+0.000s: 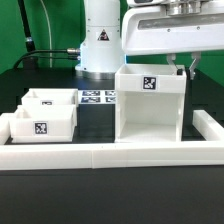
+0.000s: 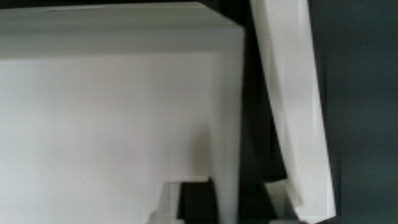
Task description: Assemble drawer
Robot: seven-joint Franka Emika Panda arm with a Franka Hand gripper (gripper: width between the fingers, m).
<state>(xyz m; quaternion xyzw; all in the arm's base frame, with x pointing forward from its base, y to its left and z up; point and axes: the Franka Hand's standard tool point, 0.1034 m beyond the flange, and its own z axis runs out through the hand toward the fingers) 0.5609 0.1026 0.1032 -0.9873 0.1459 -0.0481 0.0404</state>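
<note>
The drawer's tall white housing (image 1: 150,100) stands upright at the exterior view's right, with its tag facing the camera. Two small white trays (image 1: 42,122) (image 1: 50,98) sit one behind the other at the exterior view's left. My gripper (image 1: 186,68) is midway along the top of the housing's right side, one finger on each side of its side wall. In the wrist view the dark fingers (image 2: 194,203) straddle a thin white wall (image 2: 228,120) with no gap showing, so my gripper (image 2: 228,198) is shut on the wall. A second white edge (image 2: 294,110) runs alongside it.
The long low white border wall (image 1: 110,152) runs across the front and up both sides. The marker board (image 1: 98,97) lies flat behind the trays, in front of the arm's base (image 1: 100,45). The housing stands against the border wall's front, near the right corner.
</note>
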